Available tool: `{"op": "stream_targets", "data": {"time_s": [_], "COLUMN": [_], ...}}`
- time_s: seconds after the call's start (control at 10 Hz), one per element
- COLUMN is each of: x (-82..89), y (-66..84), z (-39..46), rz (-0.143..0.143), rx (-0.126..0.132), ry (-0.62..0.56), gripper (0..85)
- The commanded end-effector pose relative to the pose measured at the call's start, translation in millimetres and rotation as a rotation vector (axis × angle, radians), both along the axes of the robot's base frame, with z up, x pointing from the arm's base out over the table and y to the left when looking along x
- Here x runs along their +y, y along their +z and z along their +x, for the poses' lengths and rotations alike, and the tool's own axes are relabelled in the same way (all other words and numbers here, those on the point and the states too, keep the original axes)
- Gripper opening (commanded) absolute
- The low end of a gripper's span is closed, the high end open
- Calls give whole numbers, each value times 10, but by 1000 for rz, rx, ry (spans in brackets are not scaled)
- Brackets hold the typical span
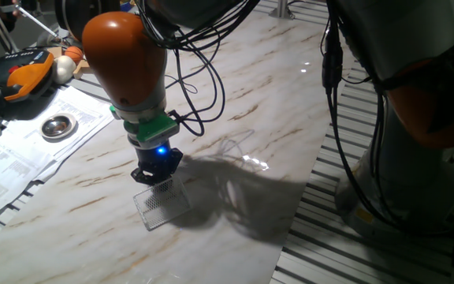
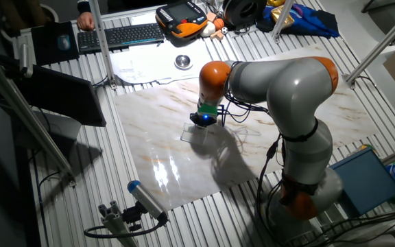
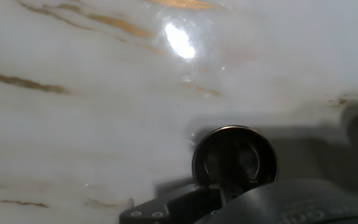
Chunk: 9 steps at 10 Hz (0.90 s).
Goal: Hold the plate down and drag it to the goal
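In the hand view the plate, a small round shiny disc with a dark centre, lies on the marble directly at my dark fingertips, which look pressed onto its near edge. My gripper looks shut and points straight down. It stands at the far edge of the goal, a pale mesh rectangle with one upturned edge. The hand hides the plate in both fixed views. The goal also shows in the other fixed view, just left of the gripper. I cannot make out the mesh in the hand view.
A larger metal dish sits on white printed sheets at the left. An orange and black pendant and a keyboard lie beyond them. Black cables hang behind the arm. The marble top ends at slatted rails on the right.
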State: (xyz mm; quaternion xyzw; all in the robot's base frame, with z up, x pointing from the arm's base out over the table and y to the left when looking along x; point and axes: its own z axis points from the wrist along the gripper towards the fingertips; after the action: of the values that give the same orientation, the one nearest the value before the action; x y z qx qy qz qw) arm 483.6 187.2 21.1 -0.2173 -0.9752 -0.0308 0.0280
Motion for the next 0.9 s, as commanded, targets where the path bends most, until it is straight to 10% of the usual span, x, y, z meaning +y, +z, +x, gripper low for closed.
{"op": "stream_targets", "data": {"time_s": [0.0, 0.8], "x": [-3, -417], "y": [6, 191], "z": [8, 473], "rz": [3, -51], "rx": [0, -65], "ry": [-3, -26], "gripper": [0, 0]}}
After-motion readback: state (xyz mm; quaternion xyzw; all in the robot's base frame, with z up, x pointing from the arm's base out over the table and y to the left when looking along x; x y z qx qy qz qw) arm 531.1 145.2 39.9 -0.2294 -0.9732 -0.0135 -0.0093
